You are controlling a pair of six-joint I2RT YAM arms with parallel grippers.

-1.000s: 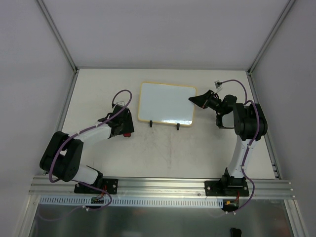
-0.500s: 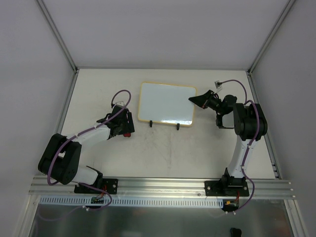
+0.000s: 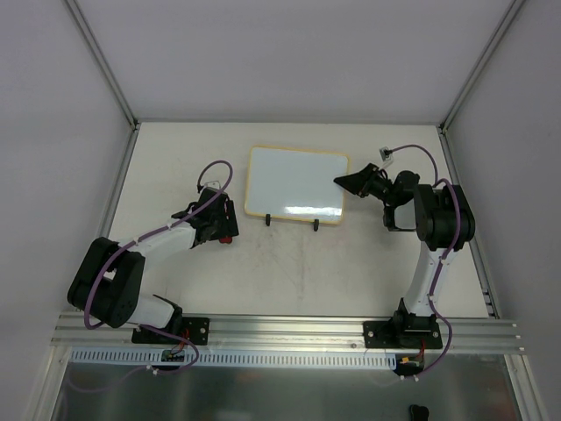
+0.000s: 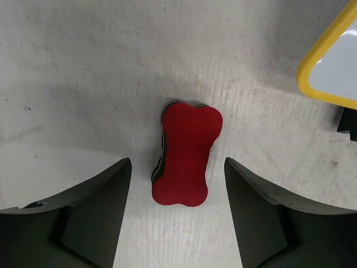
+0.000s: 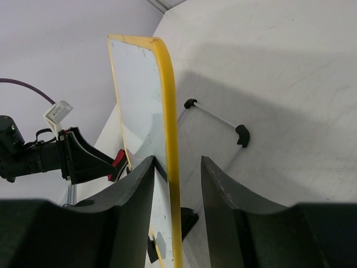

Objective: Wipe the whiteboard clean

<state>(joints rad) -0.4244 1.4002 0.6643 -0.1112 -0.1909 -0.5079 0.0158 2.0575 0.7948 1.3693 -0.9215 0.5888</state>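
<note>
Since the earlier frame the right pincer (image 5: 176,162) has been loosened: its jaws are now seen parted astride the right edge of the whiteboard (image 3: 295,182), one finger close against the yellow frame and the other clear of it. The glossy, round-cornered board is stood on two black feet at the far middle of the scuffed matte table (image 3: 289,272), with open room in front. The left pincer (image 4: 177,167) is pointed downward, open, astride a red bone-shaped eraser (image 4: 187,153) without touching it.
</note>
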